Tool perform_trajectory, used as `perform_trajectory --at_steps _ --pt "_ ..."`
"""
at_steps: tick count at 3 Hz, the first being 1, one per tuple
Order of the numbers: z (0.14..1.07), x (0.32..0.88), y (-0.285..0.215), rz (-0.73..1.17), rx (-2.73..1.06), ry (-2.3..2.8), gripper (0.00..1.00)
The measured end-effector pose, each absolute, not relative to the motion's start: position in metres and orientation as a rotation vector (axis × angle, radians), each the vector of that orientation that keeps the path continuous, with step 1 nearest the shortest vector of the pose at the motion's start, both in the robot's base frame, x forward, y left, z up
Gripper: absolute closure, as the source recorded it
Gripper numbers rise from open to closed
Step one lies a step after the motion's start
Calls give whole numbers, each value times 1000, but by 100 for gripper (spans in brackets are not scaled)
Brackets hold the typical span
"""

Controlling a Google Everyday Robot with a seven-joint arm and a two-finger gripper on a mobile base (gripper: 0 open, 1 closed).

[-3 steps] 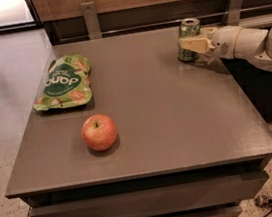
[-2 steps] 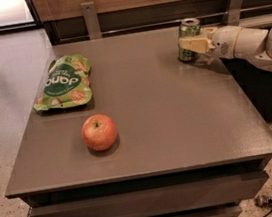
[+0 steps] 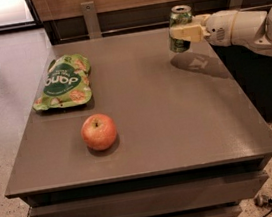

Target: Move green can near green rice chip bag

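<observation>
at the far right of the table (image 3: 178, 124), our gripper (image 3: 185, 32) clasps the green can (image 3: 181, 17) about its middle, fingers clenched on its sides. the can is upright and seemingly raised off the grey top, with a shadow lying beneath it. the green rice chip bag (image 3: 63, 83) lies flat at the far left, well apart from the can. a red apple (image 3: 99, 131) sits nearer the front edge, off the straight line between them. the step in hand, as we judge it, is the carry leftward across the table. to do it well we would hold the can upright in a firm grip, high enough to clear the surface. we would track along the back half of the table, away from the apple, and lower the can just beside the bag's right edge without pressing on the pouch before letting go.
</observation>
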State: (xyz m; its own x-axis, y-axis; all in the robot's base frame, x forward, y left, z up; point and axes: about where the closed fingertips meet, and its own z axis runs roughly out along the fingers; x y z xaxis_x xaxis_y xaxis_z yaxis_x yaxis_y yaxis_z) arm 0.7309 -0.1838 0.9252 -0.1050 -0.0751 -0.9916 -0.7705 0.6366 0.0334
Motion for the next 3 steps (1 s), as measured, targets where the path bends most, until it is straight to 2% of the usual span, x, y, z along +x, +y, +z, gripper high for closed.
perform_trajectory --at_steps 2,3 --pt "959 693 -107 725 -789 1575 100" --pt "947 691 -61 751 -803 1577 100"
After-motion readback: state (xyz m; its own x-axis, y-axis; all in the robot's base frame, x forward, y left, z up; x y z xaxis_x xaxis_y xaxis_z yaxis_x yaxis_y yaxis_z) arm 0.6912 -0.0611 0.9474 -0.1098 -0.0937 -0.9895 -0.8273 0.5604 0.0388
